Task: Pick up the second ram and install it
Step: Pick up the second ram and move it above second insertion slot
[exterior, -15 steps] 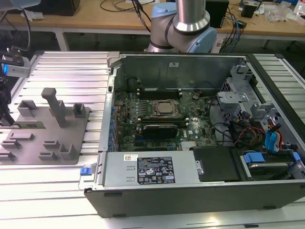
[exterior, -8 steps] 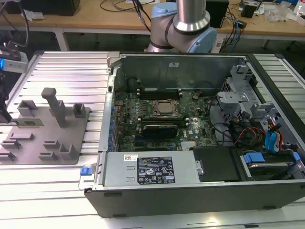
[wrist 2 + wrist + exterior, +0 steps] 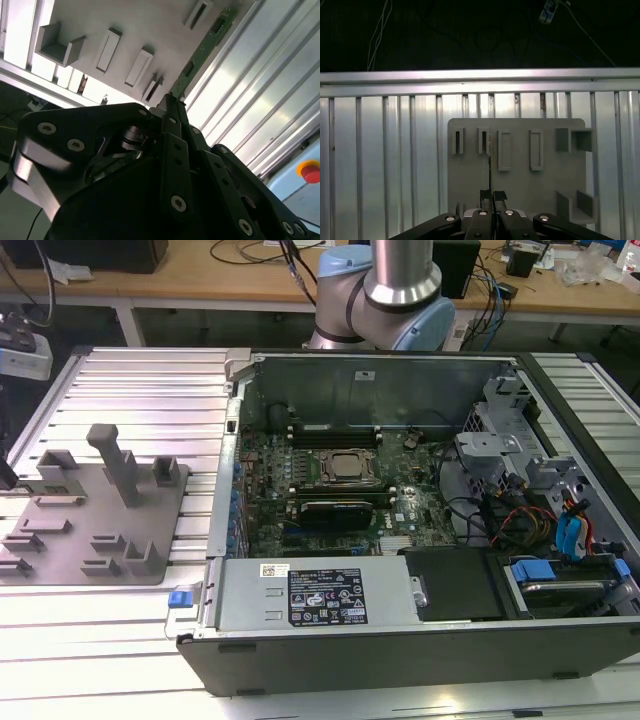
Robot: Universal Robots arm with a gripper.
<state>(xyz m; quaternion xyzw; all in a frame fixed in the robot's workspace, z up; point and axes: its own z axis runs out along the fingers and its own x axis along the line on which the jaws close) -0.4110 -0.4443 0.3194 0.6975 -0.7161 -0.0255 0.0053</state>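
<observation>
Grey plastic tray (image 3: 65,550) sits at the left of the slatted metal table (image 3: 130,390), close beside the open case (image 3: 400,660) to its right. In the second wrist view the gripper (image 3: 172,102) is closed to a narrow pinch on one end of the ram (image 3: 204,49). The green stick runs straight out from the fingertips towards the tray's slots. In the first wrist view the ram (image 3: 490,165) shows edge-on, in line with the fingers, its far end at a slot. Whether that end is clear of the slot cannot be told. Assessment: the hold is at one end only, so the long stick may pivot in the pinch. The lift should run straight along the slot's axis with no sideways drag, and the grip should be firm without bowing the board. The stick should stay upright and pass above the tray's upright blocks. The motherboard (image 3: 265,505) lies inside the case, and the case wall between stands as an obstacle.
</observation>
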